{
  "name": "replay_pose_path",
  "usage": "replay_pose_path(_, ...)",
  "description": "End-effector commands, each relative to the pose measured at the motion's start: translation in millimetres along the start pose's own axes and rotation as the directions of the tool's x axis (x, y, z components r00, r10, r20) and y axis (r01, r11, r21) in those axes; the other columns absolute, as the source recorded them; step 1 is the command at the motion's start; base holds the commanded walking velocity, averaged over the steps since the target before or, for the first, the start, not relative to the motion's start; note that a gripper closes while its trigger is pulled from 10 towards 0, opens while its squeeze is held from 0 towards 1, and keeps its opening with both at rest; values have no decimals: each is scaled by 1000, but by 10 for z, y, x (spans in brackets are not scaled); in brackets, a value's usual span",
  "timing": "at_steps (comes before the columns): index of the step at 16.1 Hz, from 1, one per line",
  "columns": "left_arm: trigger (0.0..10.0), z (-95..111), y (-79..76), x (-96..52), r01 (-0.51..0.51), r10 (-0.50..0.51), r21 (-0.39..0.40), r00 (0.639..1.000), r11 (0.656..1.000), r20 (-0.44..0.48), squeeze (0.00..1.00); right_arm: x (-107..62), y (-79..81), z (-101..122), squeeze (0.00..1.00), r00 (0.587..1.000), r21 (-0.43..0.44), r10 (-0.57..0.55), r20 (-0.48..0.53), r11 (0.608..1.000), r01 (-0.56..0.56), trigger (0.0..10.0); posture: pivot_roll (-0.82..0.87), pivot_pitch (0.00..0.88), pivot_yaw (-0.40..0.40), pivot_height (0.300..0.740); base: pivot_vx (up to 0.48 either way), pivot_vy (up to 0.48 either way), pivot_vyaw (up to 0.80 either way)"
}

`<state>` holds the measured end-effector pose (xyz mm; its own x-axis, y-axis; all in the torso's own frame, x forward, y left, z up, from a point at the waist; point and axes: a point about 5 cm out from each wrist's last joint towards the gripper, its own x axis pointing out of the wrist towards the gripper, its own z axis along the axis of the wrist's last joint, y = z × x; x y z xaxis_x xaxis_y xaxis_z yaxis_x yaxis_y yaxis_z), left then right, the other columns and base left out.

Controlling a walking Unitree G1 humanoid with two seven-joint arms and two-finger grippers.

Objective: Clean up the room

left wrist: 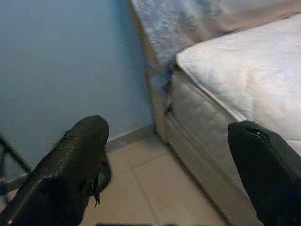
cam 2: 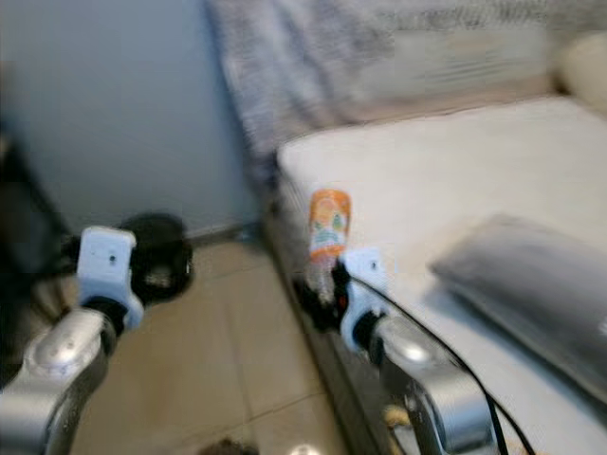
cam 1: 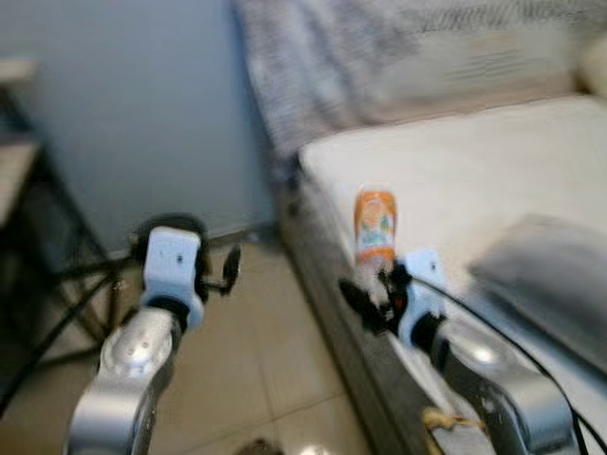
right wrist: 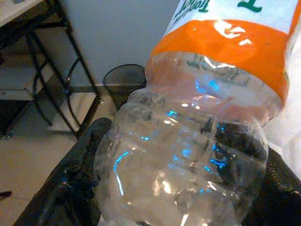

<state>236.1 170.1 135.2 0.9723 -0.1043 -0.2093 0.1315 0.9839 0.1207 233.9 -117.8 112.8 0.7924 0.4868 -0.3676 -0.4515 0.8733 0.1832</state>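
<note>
The right gripper (cam 1: 372,296) is closed around the clear plastic bottle (cam 1: 375,232) with an orange label, upright at the mattress (cam 1: 455,171) edge. The left gripper (left wrist: 174,160) is open above the floor (cam 1: 256,351), its 2 fingers (left wrist: 75,165) wide apart.

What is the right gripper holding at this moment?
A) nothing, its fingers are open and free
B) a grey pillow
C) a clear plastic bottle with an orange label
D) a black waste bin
C: the right gripper is shut on the clear plastic bottle with an orange label, and the right wrist view shows its black fingers pressed against both sides of the bottle beside the mattress.
</note>
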Motion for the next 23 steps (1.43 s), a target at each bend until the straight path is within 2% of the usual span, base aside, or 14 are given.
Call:
replay_pose_path(1, 10000, 70, 26, 12, -7, 6, 7, 999, 1000, 36, 0, 4, 5, 65, 0, 1000, -18, -6, 25, 1000, 6, 10000, -52, 0, 2, 740, 319, 0, 800)
replay_pose_path(3, 10000, 69, 34, 12, -11, 11, 1, 999, 1000, 37, 0, 12, -37, 67, 0, 999, -41, -46, 29, 998, 47, 10000, -51, 0, 1, 740, 338, 0, 800)
replay_pose_path(5, 10000, 72, 38, 10, -14, 14, -3, 999, 1000, 40, 0, 22, -66, 87, 0, 995, -78, -80, 59, 993, 85, 10000, -49, 0, 3, 740, 373, 0, 0)
replay_pose_path(8, 10000, 69, 54, 11, -19, 19, -8, 999, 1000, 43, 0, 55, -54, 76, 0, 993, -240, -108, 37, 964, 114, 10000, -50, 0, 3, 740, 384, 0, 0)
replay_pose_path(9, 10000, 67, 54, 10, -18, 19, -8, 999, 1000, 43, 0, 52, -52, 88, 0, 992, -251, -107, 64, 960, 120, 10000, -49, 0, 1, 740, 390, 0, 0)
replay_pose_path(10, 10000, 66, 54, 10, -17, 17, -7, 999, 1000, 45, 0, 39, -66, 77, 0, 991, -250, -112, 76, 960, 128, 10000, -48, 0, 0, 740, 401, 0, 0)
replay_pose_path(14, 10000, 65, 51, 9, -15, 15, -3, 999, 1000, 47, 0, 28, -81, -12, 0, 998, -181, -68, -6, 981, 66, 10000, -48, 0, 0, 740, 401, 0, 0)
replay_pose_path(17, 10000, 58, 45, 11, -5, 5, 6, 999, 1000, 45, 0, 31, -99, -24, 0, 997, -207, -74, -2, 976, 72, 10000, -47, 0, -1, 740, 400, 0, 800)
replay_pose_path(23, 10000, 53, 37, 26, 10, -11, 15, 999, 1000, 45, 0, 48, -121, -48, 0, 996, -170, -85, -12, 982, 82, 10000, -43, 0, 1, 740, 398, 0, 0)
